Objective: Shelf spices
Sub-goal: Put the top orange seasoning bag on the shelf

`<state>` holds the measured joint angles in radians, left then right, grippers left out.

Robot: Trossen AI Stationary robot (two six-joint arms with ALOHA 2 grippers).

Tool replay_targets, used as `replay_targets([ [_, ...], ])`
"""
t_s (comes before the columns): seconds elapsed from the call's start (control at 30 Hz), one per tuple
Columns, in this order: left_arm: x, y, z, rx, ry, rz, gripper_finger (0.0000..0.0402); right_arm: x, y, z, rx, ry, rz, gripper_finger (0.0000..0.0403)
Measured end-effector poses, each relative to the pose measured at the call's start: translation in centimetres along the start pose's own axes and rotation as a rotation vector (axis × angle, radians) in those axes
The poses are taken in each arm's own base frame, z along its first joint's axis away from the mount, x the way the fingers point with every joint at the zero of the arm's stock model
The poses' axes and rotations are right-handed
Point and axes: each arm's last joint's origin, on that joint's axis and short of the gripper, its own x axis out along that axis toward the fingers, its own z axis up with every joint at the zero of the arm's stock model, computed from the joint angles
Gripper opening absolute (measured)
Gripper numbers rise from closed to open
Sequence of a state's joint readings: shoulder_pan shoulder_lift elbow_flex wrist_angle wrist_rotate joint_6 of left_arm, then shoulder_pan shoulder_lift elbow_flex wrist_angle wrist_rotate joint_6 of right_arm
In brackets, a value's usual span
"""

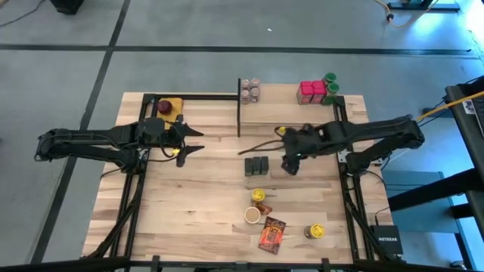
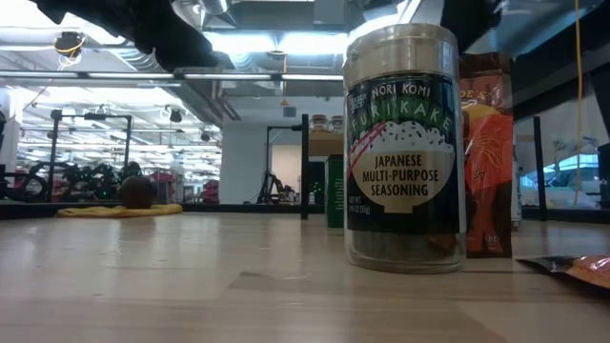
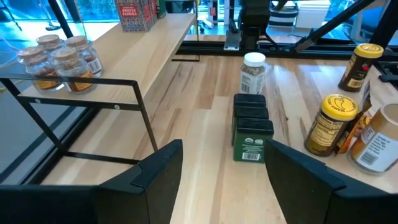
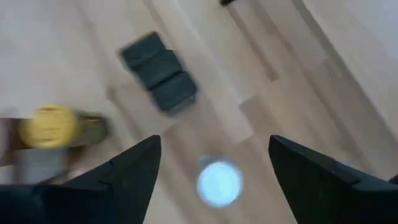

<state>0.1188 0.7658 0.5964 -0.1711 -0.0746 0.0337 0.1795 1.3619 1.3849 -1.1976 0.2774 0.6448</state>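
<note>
The shelf point(image 1: 261, 105) stands along the table's far edge, holding small jars point(image 1: 250, 91), red boxes point(image 1: 310, 92) and green-lidded jars point(image 1: 330, 87). Three dark tins point(image 1: 257, 166) stand in a row mid-table. My right gripper point(image 1: 291, 162) hovers open just right of them, fingers pointing steeply down over a white-lidded jar point(image 4: 219, 182) that stands upright on the table point(image 3: 254, 71). My left gripper point(image 1: 189, 141) waits open at the left, pointing toward the tins point(image 3: 252, 124). Nearer the front are a yellow-lidded jar point(image 1: 259, 196), a tan-lidded jar point(image 1: 252, 215) and an orange packet point(image 1: 272, 234).
A dark red round thing on a yellow pad point(image 1: 168, 106) sits at the far left corner. Another yellow-lidded jar point(image 1: 314, 230) stands front right. A furikake jar point(image 2: 405, 143) fills the low view. Bare tabletop point(image 1: 189, 204) lies front left.
</note>
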Motion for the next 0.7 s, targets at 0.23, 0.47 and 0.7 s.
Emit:
replay_targets([
  [0.23,0.0,0.0,-0.1,-0.018,0.007,0.001,0.0219,-2.1,4.3,-1.1,-0.039,-0.104,0.225,0.0305],
  [0.47,0.0,0.0,-0.1,-0.020,0.008,0.001,0.0219,0.7,10.2,-3.7,-0.131,-0.139,0.369,0.0305],
  [0.7,0.0,0.0,0.0,-0.019,0.003,0.001,0.0219,5.2,13.2,-5.4,-0.199,-0.023,0.280,0.0286],
])
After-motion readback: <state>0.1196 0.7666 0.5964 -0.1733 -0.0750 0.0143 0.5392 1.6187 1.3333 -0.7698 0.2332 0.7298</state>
